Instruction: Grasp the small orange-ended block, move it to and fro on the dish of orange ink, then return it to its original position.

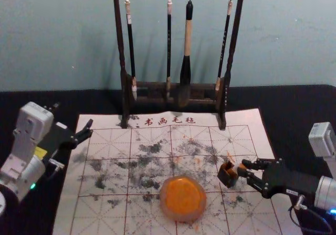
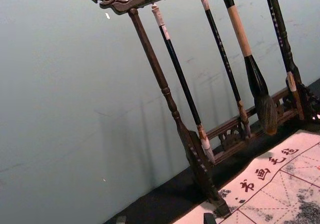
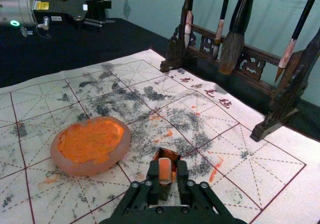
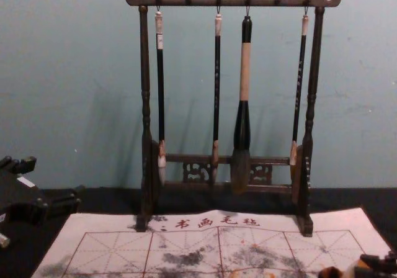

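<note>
Right wrist view: The right gripper (image 3: 167, 172), on the nearer arm, reaches around the small orange-ended block (image 3: 165, 170), though whether it pinches it cannot be told; foreshortening obscures the block's long axis. The block's far end is dark and boxy, while the dish of orange ink (image 3: 75, 169) lies toward the robot's left. Farther off, the left gripper (image 4: 57, 177) idles, spread, at the head view's left; the chest view crops the block at lower right.

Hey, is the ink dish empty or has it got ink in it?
It has ink in it: orange covers most of the dish, inside a paler rim.
</note>
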